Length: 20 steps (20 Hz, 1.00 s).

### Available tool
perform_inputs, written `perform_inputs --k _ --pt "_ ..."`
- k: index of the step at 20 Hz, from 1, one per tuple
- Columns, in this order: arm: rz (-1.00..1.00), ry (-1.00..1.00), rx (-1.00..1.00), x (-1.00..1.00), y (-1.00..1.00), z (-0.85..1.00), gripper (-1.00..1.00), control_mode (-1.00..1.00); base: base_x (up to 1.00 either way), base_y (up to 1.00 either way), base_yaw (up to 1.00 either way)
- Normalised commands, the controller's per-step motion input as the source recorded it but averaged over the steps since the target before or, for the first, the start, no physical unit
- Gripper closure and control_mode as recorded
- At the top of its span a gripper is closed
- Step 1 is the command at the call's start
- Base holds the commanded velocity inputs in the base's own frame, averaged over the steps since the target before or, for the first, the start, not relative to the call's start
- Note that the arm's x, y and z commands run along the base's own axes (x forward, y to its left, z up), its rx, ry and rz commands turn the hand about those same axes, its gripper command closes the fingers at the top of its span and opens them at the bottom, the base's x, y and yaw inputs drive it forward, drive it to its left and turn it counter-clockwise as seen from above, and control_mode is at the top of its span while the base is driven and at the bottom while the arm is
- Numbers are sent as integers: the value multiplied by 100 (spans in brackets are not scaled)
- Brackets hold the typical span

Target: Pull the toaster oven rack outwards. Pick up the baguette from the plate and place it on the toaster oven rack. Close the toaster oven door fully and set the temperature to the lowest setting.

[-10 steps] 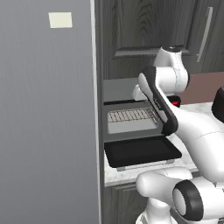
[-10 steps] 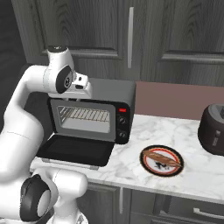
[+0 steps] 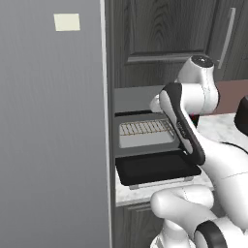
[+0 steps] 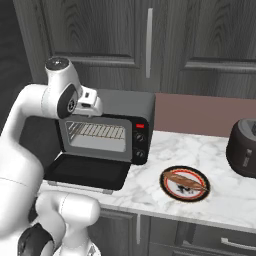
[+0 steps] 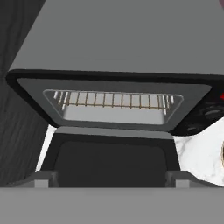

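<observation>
The toaster oven [image 4: 112, 107] stands on the counter with its door [image 4: 87, 171] folded down flat. The rack [image 4: 97, 131] sits back inside the cavity, also visible as the rack [image 3: 144, 128] and the rack [image 5: 113, 99]. My gripper [image 5: 111, 181] is open, its fingertips [image 5: 41, 179] wide apart above the lowered door and facing the opening, with nothing between them. In the right base view the hand hovers at the oven's upper front edge. The plate [image 4: 163, 184] lies right of the oven with a long brown piece, the baguette [image 4: 181, 178], across its pale centre.
Two black knobs [image 4: 139, 146] and a red light [image 4: 140, 126] sit on the oven's right panel. A tall grey panel [image 3: 53, 126] borders the oven on the left. A large dark vessel [image 4: 245, 147] stands at the counter's far right. Dark cabinets hang above.
The hand has sunk slightly and shifted a little left in front of the oven. Oven, rack, door and plate have stayed where they were.
</observation>
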Motion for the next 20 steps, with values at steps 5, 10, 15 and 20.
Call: perform_inputs --k 5,10,15,20 --pt "-4 -24 18 -63 0 0 -100 -100 0 0 0" --pt "0 -4 5 -22 -3 0 -100 -100 0 0 0" --pt "0 2 0 2 0 0 -100 -100 0 0 0" --pt "0 8 0 12 0 0 -100 -100 0 0 0"
